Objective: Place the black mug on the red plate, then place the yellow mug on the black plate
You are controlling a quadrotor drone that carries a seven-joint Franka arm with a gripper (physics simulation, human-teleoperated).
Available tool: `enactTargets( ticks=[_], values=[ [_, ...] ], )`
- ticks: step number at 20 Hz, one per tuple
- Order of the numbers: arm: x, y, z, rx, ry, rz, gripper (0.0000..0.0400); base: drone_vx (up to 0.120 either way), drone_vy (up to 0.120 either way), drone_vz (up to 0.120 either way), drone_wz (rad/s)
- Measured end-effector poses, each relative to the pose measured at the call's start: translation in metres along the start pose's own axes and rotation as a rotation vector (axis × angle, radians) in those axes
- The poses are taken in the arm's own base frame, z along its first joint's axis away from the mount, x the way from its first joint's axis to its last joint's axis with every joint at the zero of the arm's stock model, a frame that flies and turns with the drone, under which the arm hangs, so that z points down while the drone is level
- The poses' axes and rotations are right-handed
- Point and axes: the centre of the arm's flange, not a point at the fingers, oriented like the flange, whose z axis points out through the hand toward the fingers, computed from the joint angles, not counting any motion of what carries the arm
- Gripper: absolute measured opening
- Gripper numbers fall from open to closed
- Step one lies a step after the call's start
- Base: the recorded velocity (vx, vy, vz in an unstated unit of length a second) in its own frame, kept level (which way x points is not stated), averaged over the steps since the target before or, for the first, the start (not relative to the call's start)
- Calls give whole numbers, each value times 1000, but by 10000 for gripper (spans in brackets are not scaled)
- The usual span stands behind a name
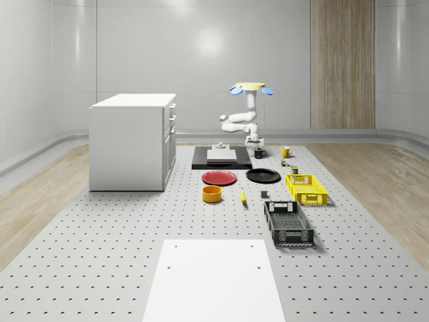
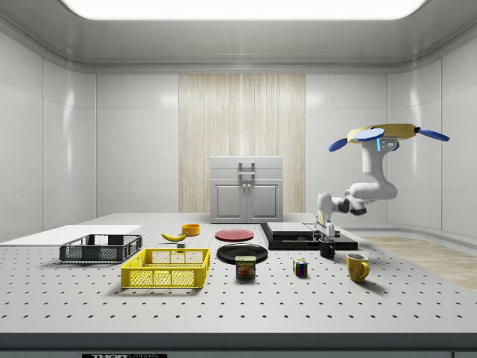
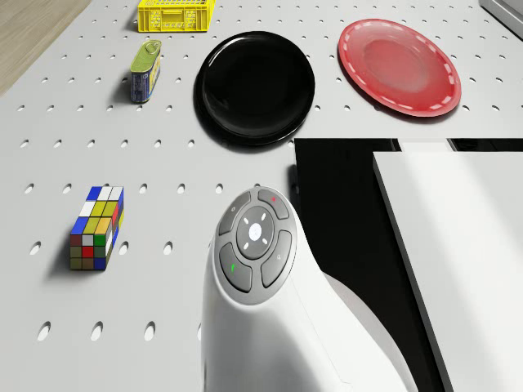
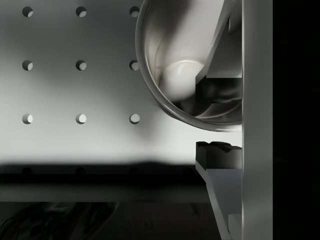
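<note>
Fingers (image 4: 220, 155) apart astride rim of empty black mug (image 4: 172, 75), drone (image 1: 251, 87) hovering up beside it, yellow crate (image 1: 306, 189) empty

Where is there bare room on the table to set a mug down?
Both the red plate and the black plate are bare. Open table lies between the white cabinet and the orange bowl. It is crowded around the yellow crate, can and cube.
</note>
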Motion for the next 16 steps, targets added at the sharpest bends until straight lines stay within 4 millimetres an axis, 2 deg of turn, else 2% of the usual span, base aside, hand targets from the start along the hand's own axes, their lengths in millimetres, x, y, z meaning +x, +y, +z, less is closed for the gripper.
enactTargets(
  ticks=[4, 10, 16],
  values=[
    [0, 0, -14, 0, 0, 0, 111, 10, -10, 120, 0],
    [0, 0, -24, 0, 0, 0, 110, 120, -120, 120, 0],
    [0, 0, -27, 0, 0, 0, 110, 120, -120, 0, 0]
  ],
)
